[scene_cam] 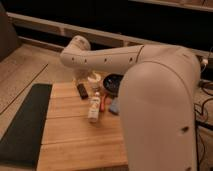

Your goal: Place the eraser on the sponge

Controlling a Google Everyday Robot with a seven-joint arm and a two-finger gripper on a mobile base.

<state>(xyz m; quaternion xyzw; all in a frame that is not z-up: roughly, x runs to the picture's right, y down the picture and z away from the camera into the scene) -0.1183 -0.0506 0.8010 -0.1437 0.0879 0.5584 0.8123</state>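
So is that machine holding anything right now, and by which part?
Nothing, as far as I can see. The end effector hangs under the arm by the board's far edge; the eraser lies flat on the board beside it, not gripped.

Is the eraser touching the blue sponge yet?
Apart. The camera view shows the eraser left of the bottle and the sponge right of it. The gripper hangs behind the eraser.
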